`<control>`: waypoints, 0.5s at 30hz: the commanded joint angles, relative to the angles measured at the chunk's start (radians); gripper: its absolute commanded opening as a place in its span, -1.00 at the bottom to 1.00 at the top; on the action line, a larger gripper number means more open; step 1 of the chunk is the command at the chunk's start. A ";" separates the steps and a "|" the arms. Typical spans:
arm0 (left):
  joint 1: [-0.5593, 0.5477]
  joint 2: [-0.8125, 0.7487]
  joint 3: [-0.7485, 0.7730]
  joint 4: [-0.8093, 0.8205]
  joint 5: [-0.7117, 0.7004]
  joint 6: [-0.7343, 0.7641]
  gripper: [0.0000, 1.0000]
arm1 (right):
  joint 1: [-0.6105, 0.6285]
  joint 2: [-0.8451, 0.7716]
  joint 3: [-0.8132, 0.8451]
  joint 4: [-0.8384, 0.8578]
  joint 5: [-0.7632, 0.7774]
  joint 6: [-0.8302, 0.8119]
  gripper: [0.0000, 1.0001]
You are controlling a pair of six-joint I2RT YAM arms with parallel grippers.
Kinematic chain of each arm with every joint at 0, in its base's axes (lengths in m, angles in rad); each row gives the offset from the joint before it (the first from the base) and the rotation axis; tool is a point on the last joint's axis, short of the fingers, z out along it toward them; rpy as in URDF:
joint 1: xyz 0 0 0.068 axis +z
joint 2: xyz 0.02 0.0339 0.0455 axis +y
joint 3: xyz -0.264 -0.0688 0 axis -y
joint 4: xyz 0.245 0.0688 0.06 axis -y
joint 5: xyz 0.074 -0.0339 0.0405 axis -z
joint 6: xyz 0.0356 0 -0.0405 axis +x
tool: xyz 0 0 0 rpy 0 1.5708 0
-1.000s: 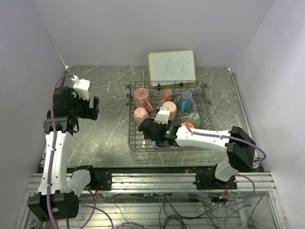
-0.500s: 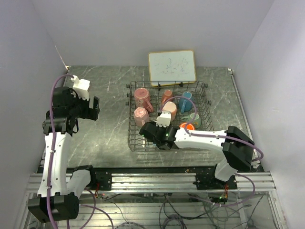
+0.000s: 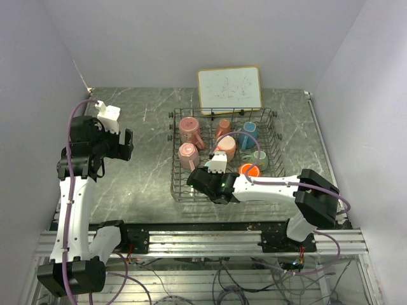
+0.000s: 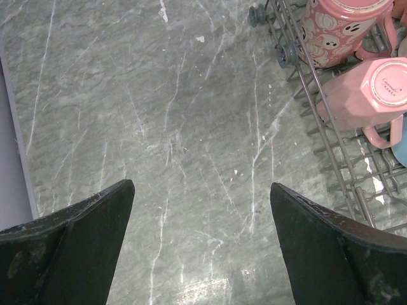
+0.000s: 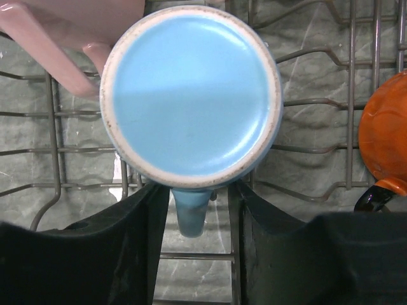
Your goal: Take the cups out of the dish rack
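The grey wire dish rack (image 3: 272,136) stands right of centre and holds several mugs: two pink (image 3: 188,128), a peach one (image 3: 227,143), a light blue one (image 3: 248,132), a teal one (image 3: 259,157) and an orange-red one (image 3: 249,169). My right gripper (image 3: 202,181) reaches down into the rack's near left part. In the right wrist view it (image 5: 198,190) is closing, with the handle (image 5: 191,213) of an upside-down light blue mug (image 5: 191,95) between its jaws. My left gripper (image 3: 127,145) is open and empty over the table, left of the rack.
A wood-framed whiteboard (image 3: 229,89) stands behind the rack. In the left wrist view the rack's left edge (image 4: 305,95) and two pink mugs (image 4: 369,95) lie to the right. A pink mug (image 5: 70,32) and the orange-red mug (image 5: 385,136) flank the blue one.
My right gripper has moved slightly toward the rack's near side and lower into it. The left arm has not moved.
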 commanded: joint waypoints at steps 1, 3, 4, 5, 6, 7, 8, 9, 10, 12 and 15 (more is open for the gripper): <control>0.004 -0.011 0.045 -0.022 0.022 -0.004 0.99 | 0.011 -0.015 0.000 0.001 0.043 -0.011 -0.35; 0.003 -0.010 0.047 -0.022 0.022 -0.005 0.98 | 0.014 -0.020 0.003 -0.005 0.043 -0.011 -0.45; 0.003 -0.010 0.047 -0.022 0.022 -0.006 0.98 | 0.014 -0.022 0.004 -0.005 0.043 -0.012 -0.48; 0.002 -0.010 0.047 -0.023 0.022 -0.006 0.98 | 0.014 -0.025 0.005 -0.007 0.044 -0.013 -0.54; 0.004 -0.010 0.048 -0.023 0.022 -0.007 0.99 | 0.014 -0.028 0.007 -0.008 0.044 -0.015 -0.59; 0.003 -0.011 0.049 -0.024 0.024 -0.006 0.99 | 0.015 -0.032 0.009 -0.012 0.044 -0.016 -0.66; 0.002 -0.012 0.050 -0.024 0.026 -0.006 0.98 | 0.015 -0.038 0.010 -0.018 0.046 -0.016 -0.73; 0.003 -0.013 0.050 -0.024 0.027 -0.007 0.98 | 0.014 -0.043 0.010 -0.026 0.049 -0.017 -0.80; 0.003 -0.014 0.050 -0.024 0.028 -0.006 0.99 | 0.015 -0.053 0.040 -0.032 0.053 -0.021 -0.86; 0.003 -0.016 0.048 -0.021 0.029 0.001 0.98 | 0.014 -0.077 0.064 -0.049 0.062 -0.039 -0.97; 0.003 -0.015 0.039 -0.017 0.029 -0.002 0.98 | 0.012 -0.120 0.093 -0.061 0.067 -0.067 -1.00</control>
